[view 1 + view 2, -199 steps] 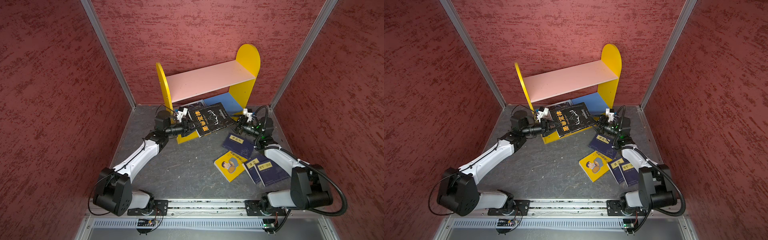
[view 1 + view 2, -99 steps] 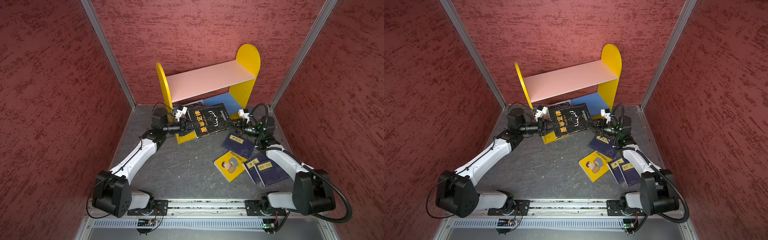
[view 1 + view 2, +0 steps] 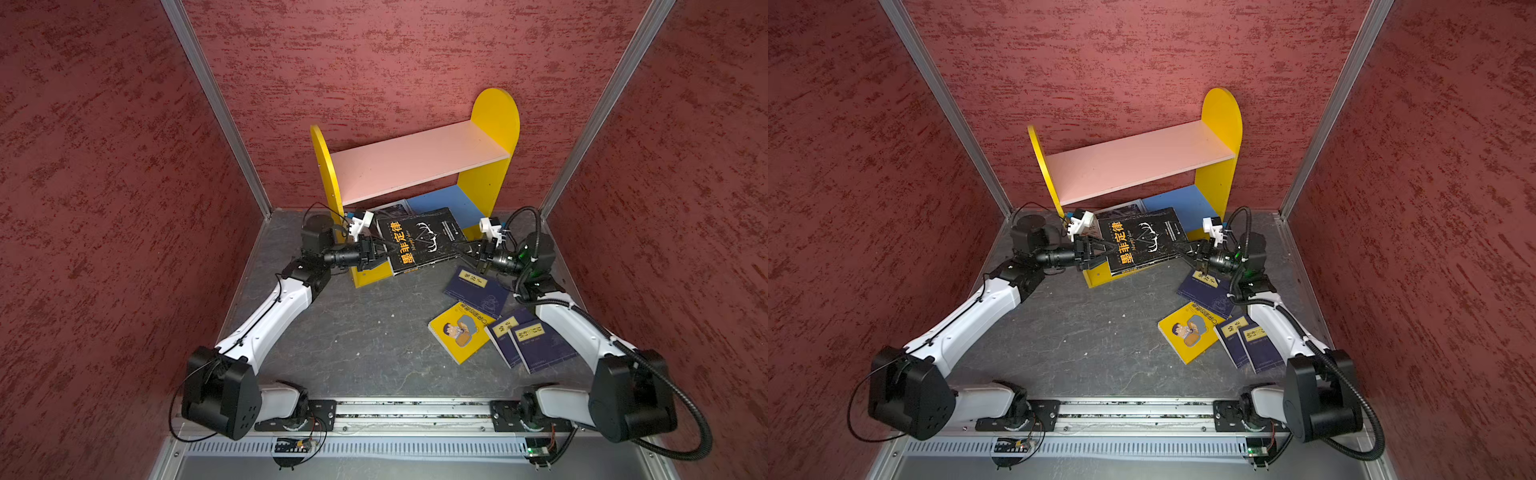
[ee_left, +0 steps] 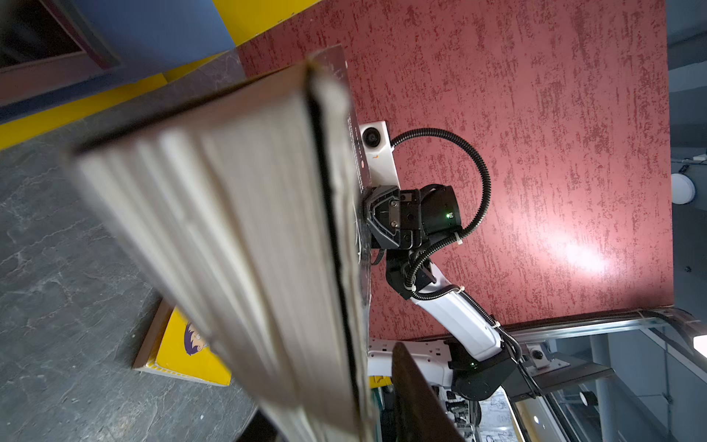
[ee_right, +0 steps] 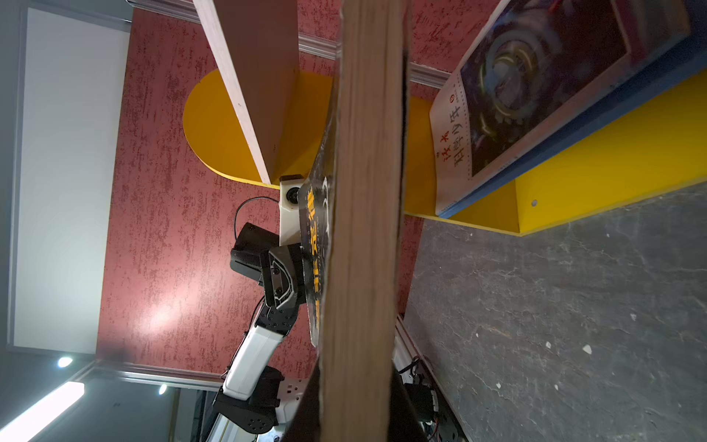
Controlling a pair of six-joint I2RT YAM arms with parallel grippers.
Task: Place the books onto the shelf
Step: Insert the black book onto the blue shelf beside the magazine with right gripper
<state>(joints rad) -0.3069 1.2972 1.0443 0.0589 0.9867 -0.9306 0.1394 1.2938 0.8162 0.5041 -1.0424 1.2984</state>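
The black book (image 3: 419,241) with the orange title hangs tilted in front of the shelf (image 3: 415,162), over its yellow base strip. My right gripper (image 3: 469,251) is shut on the book's right edge; its fingers (image 5: 405,413) press both sides of the page block (image 5: 363,229). My left gripper (image 3: 380,253) is open around the book's left edge. Its one visible finger (image 4: 417,402) stands clear of the cover (image 4: 248,229). A white book (image 5: 535,88) lies on the blue lower board (image 3: 440,199). The yellow book (image 3: 459,332) and three navy books (image 3: 476,286) lie on the floor.
The pink upper board (image 3: 1133,164) is bare. Two navy books (image 3: 536,345) overlap beside the right arm. Red walls close in on three sides, with the shelf against the back wall. The grey floor (image 3: 353,332) stretches between the two arms.
My right gripper has closed onto the black book's right edge. The left gripper's jaws have opened off its left edge. The book has stayed in front of the lower tier.
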